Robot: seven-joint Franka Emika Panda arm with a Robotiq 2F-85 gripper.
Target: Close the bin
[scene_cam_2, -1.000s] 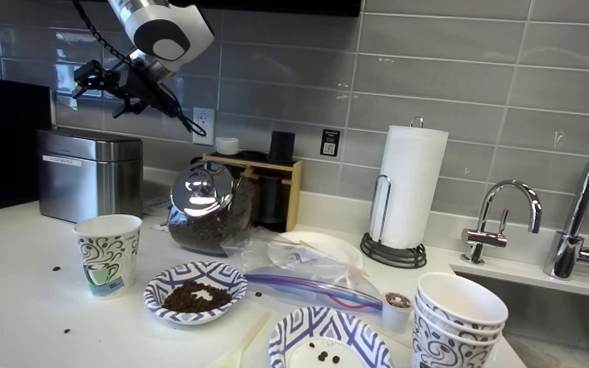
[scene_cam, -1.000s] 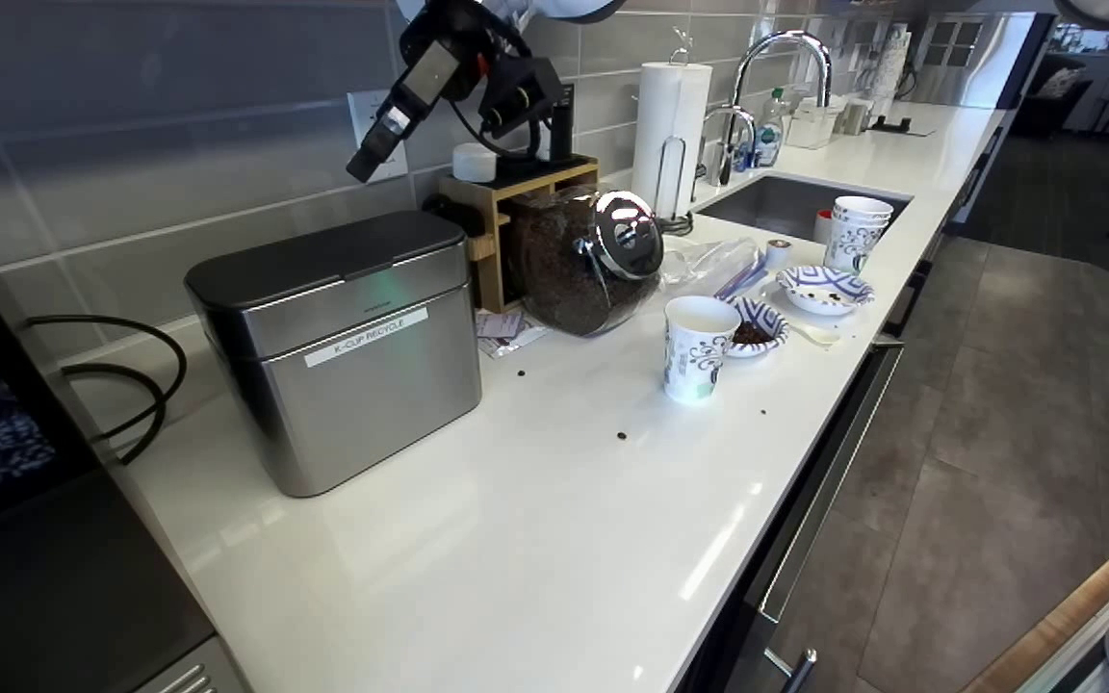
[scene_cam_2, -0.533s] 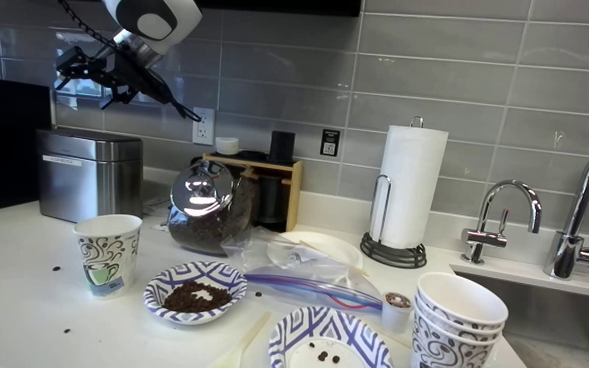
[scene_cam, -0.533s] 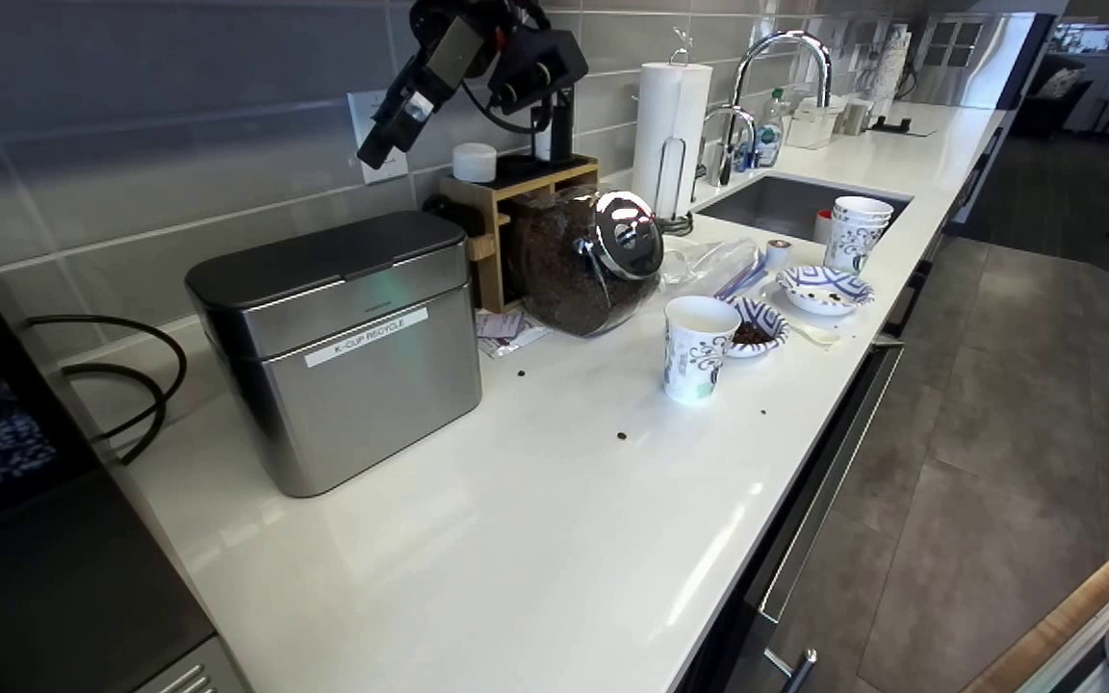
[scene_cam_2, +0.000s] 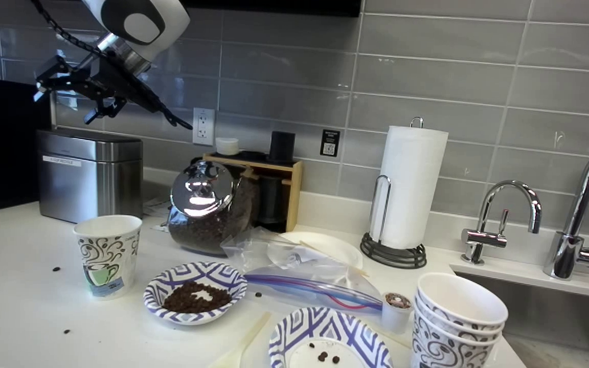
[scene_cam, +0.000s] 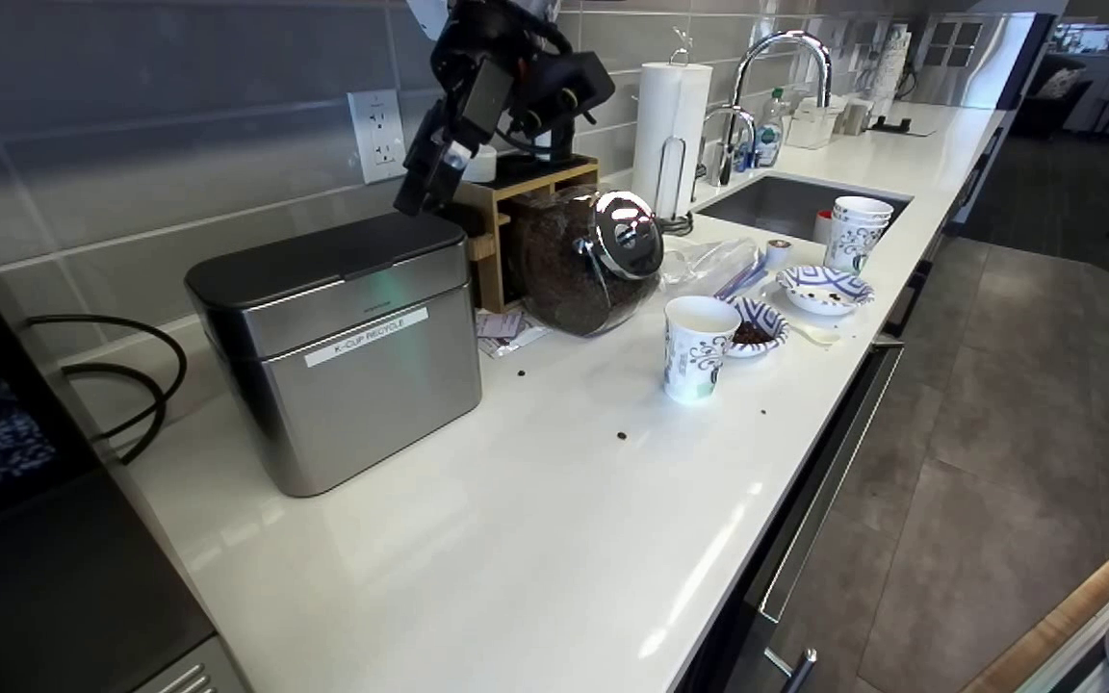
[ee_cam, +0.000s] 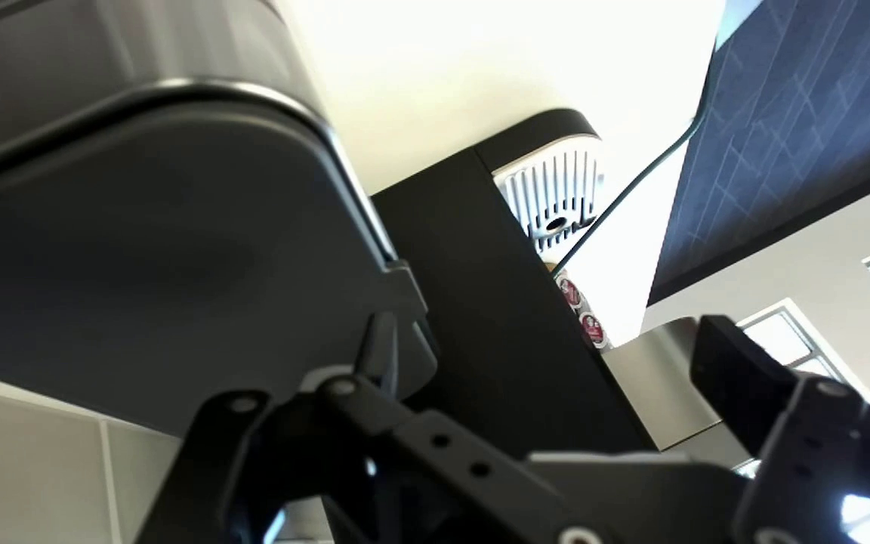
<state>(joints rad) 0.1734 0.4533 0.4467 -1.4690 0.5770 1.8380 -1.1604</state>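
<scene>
Since half a second ago the gripper (scene_cam_2: 64, 108) has slid leftward and sunk slightly in an exterior view; the bin (scene_cam: 376, 375) stays put, its lid (scene_cam: 323, 255) down. That suggests the closing is already done, with probably only backing away left. Its fingers (ee_cam: 737, 370) stand spread, nothing between them. The bin sits on the counter (scene_cam: 477, 577), lower than the gripper, its lid seemingly apart from the fingers.

Arm (scene_cam_2: 147, 24) angled downward, end effector (scene_cam_2: 64, 106) tilted, fingers (ee_cam: 733, 369) spread apart
</scene>
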